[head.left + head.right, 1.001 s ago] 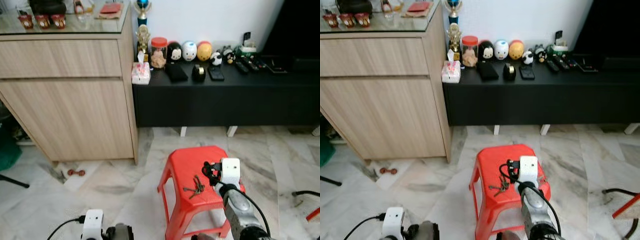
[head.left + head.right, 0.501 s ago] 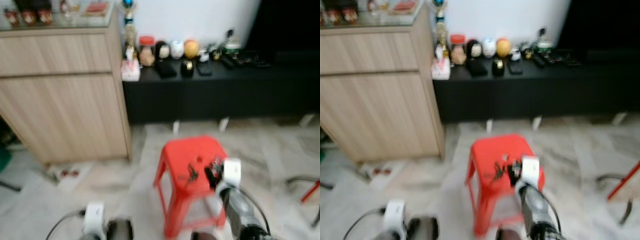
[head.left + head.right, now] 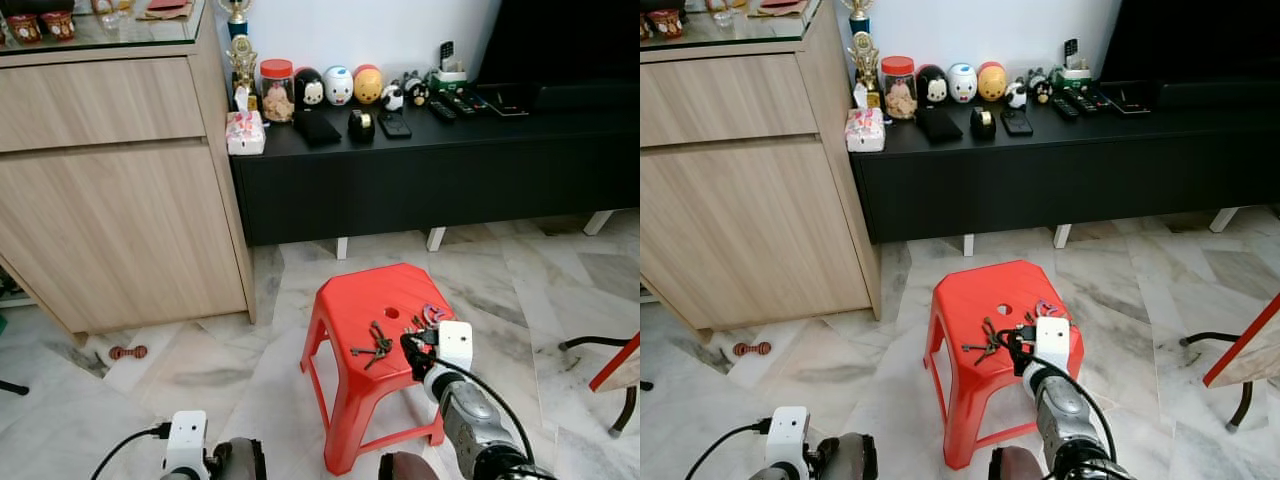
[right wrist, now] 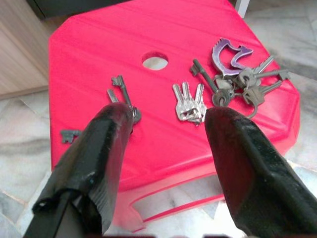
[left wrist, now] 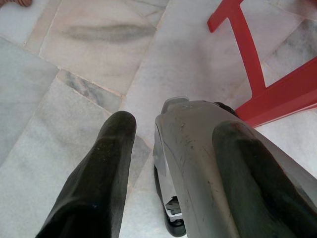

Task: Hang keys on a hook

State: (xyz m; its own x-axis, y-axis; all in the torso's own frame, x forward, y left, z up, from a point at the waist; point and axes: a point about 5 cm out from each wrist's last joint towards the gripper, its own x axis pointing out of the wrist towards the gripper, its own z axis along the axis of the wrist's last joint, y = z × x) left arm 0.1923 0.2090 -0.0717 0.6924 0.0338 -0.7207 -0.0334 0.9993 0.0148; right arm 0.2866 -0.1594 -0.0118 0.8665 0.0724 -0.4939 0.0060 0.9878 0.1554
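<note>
1. Where the scene begins on the left, a light wooden cabinet (image 3: 120, 190) stands against the wall, with a small reddish object (image 3: 119, 352) on the marble floor (image 3: 200, 370) at its foot.
2. The left end effector (image 5: 168, 163) hangs low over the floor beside a stool leg, its fingers apart.
3. A low black desk (image 3: 430, 170) carries a jar (image 3: 277, 90), round figurines (image 3: 338, 86) and remote controls.
4. The red stool (image 3: 375, 350) stands on the floor in front of that desk.
5. The keys (image 4: 190, 106) lie flat on the stool seat, with a second bunch on a purple clip (image 4: 230, 54) just beside them and what seem to be loose old-style keys near the seat's hole.
6. The right end effector (image 4: 166, 121) hovers at the stool's near edge, fingers spread wide on either side of the keys, gripping nothing.
</note>
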